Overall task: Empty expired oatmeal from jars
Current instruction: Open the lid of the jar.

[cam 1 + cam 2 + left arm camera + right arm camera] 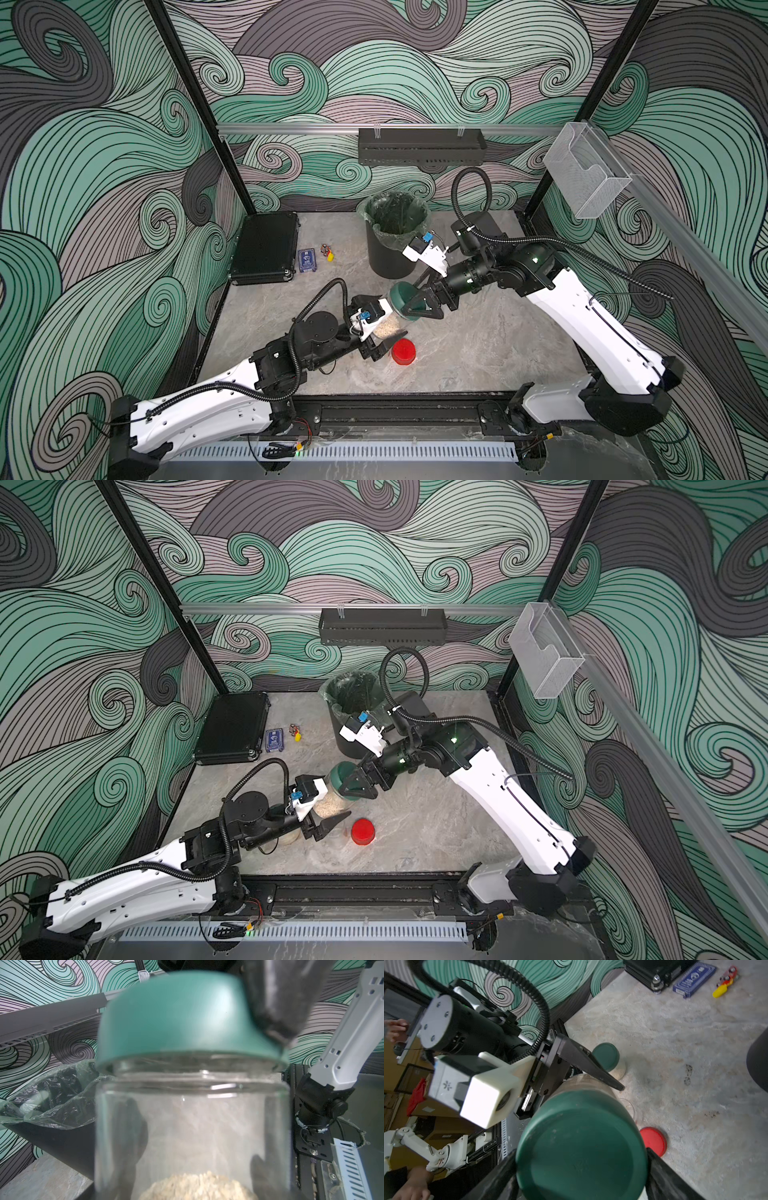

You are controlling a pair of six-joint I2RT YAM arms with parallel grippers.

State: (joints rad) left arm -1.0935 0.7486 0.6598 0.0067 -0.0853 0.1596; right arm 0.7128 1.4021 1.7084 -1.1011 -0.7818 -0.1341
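a: where does the oatmeal (197, 1186) stand?

b: inside the glass. it lies as a pale heap in the jar (191, 1122), which is held roughly upright, leaning somewhat, above the middle of the surface (478, 345), a little toward the near edge.

a: and the lid?

b: the green lid (187, 1018) is over the mouth. whether it is loosened i cannot tell.

a: who has hold of what?

b: the left pincer (380, 328) is part open and clamped across the jar's glass body. the right pincer (581, 1153) is closed on the lid's rim, one finger on each side. i judge this to be the unscrewing step.

a: so nothing is poured yet?

b: not from this jar. the bin (386, 262) stands at the middle of the far edge, apart from the jar, and i make out no oatmeal in its liner, though it is dark inside.

a: the others?

b: a red lid lies by itself near the near edge, just beside the left pincer, with an open clear jar next to it. i make out no oatmeal in that jar. a second green jar (607, 1057) stands capped under the left arm, toward the left edge, with oatmeal showing at its base.

a: then most is left.

b: i'd say so: this lid off, the tip into the bin, then one more jar.
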